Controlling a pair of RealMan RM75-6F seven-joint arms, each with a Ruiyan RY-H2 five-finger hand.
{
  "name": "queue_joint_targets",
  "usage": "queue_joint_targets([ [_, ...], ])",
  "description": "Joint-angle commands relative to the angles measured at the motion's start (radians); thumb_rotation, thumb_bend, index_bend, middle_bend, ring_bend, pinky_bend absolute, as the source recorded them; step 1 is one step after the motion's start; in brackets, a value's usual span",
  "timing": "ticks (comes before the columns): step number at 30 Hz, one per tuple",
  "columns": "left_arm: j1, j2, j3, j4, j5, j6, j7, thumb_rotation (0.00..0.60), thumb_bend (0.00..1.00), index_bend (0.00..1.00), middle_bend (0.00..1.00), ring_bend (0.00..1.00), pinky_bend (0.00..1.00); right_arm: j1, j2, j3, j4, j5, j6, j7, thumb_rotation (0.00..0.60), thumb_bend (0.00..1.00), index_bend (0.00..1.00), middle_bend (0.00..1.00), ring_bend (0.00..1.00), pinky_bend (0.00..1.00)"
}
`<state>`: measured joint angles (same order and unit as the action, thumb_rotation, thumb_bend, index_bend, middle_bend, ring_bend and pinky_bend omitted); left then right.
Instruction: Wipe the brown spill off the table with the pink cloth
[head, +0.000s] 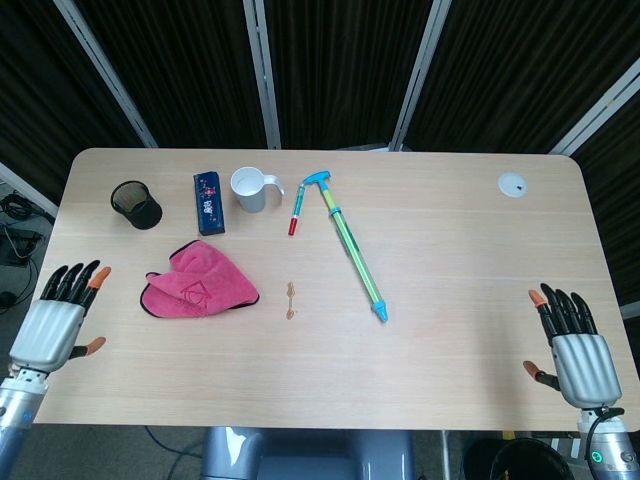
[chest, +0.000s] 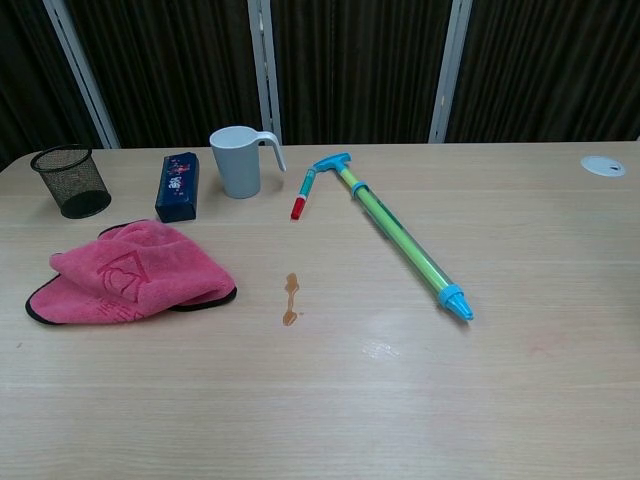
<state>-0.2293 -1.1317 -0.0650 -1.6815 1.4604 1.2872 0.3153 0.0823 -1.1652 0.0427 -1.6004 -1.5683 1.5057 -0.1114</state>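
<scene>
No readable text anywhere, dark blue box print — too small to read

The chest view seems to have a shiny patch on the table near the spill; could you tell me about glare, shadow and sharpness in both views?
Chest view: a faint pale sheen on the table, right of and nearer the camera than the brown spill; soft shadow under the pink cloth; everything sharp. Head view: even light, no sheen there, the spill small but distinct.
</scene>
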Motion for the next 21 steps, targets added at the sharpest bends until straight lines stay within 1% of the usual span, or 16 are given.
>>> queue_joint_targets([
  [1, -0.112, -0.042, -0.063, 0.009, -0.126, -0.152, 0.113, 0.600, 0.00, 0.12, 0.00, 0.01, 0.11, 0.003, -0.001, 0.002, 0.000, 0.004, -0.006, 0.005, 0.600, 0.00, 0.00, 0.00, 0.00, 0.00],
  [5, -0.211, -0.125, -0.099, 0.089, -0.231, -0.264, 0.225, 0.600, 0.00, 0.14, 0.01, 0.04, 0.14, 0.003, 0.000, 0.004, 0.001, 0.010, -0.008, 0.015, 0.600, 0.00, 0.00, 0.00, 0.00, 0.00],
  [10, -0.309, -0.233, -0.122, 0.219, -0.348, -0.365, 0.307, 0.600, 0.00, 0.12, 0.02, 0.05, 0.15, 0.000, 0.004, 0.006, 0.003, 0.017, -0.006, 0.026, 0.600, 0.00, 0.00, 0.00, 0.00, 0.00],
  [16, -0.398, -0.347, -0.126, 0.374, -0.463, -0.459, 0.362, 0.600, 0.00, 0.11, 0.00, 0.03, 0.13, -0.004, 0.007, 0.007, 0.003, 0.026, -0.004, 0.034, 0.600, 0.00, 0.00, 0.00, 0.00, 0.00],
  [21, -0.454, -0.430, -0.115, 0.466, -0.496, -0.505, 0.384, 0.600, 0.00, 0.11, 0.00, 0.02, 0.13, -0.005, 0.008, 0.010, 0.005, 0.033, -0.005, 0.034, 0.600, 0.00, 0.00, 0.00, 0.00, 0.00],
])
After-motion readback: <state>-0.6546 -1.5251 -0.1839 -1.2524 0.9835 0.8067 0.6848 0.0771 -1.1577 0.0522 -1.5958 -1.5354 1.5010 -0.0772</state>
